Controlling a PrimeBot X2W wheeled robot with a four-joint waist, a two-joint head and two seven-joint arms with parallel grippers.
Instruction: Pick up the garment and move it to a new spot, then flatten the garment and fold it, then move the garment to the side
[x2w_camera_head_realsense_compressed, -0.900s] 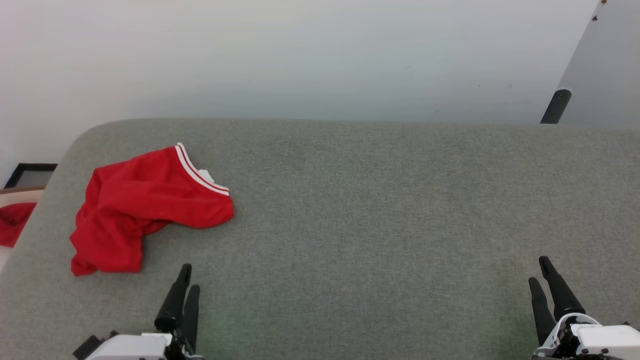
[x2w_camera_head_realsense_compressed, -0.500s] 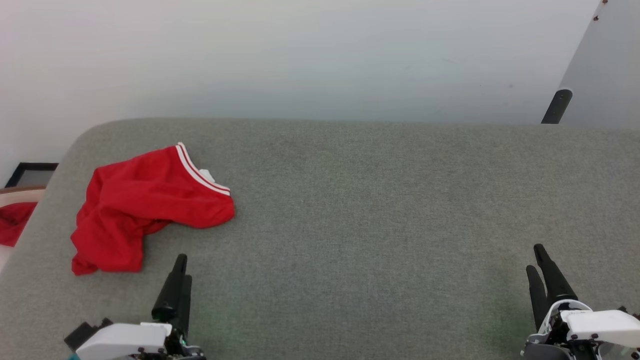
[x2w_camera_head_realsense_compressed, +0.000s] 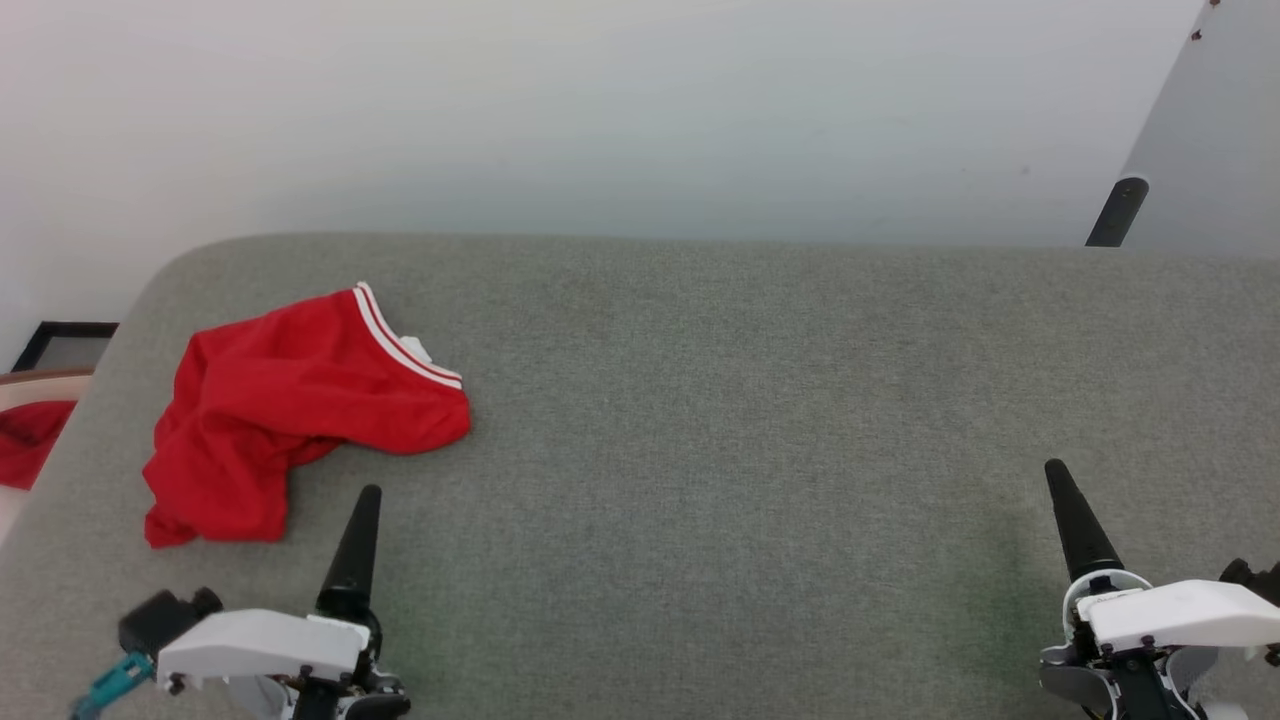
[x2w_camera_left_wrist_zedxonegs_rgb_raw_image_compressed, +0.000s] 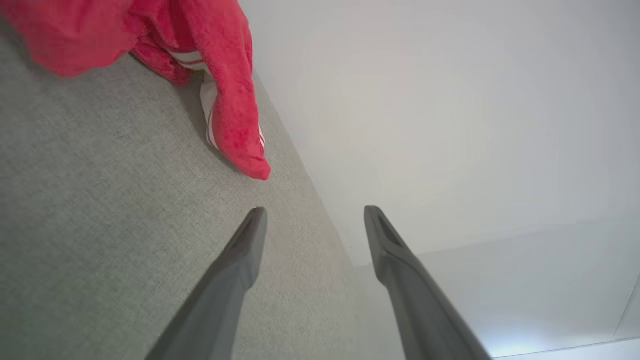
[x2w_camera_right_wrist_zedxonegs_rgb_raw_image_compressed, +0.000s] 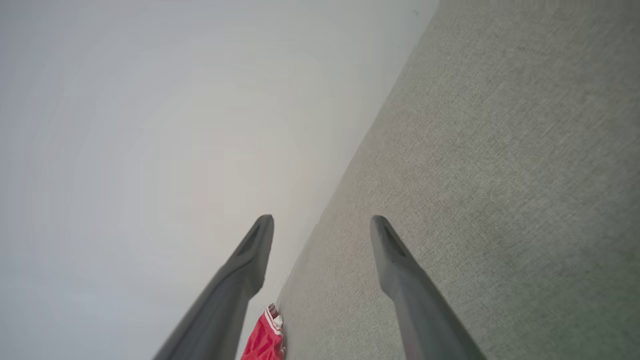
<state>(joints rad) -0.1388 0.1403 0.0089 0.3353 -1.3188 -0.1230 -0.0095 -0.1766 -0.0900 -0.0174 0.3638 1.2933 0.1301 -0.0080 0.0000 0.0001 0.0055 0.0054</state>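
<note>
Lying on pad (x2w_camera_head_realsense_compressed: 750, 400): garment (x2w_camera_head_realsense_compressed: 290, 400); L claw (x2w_camera_left_wrist_zedxonegs_rgb_raw_image_compressed: 312, 212), R claw (x2w_camera_right_wrist_zedxonegs_rgb_raw_image_compressed: 322, 220) apart; prob. red cloth (x2w_camera_head_realsense_compressed: 25, 445) off-edge.

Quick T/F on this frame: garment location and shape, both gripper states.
1. The garment lies on the left part of the grey surface. True.
2. The left gripper is shut on the garment. False: its jaws stand open with nothing between them, short of the cloth.
3. The right gripper is open and holds nothing. True.
4. The garment is folded flat. False: it lies bunched and crumpled.
</note>
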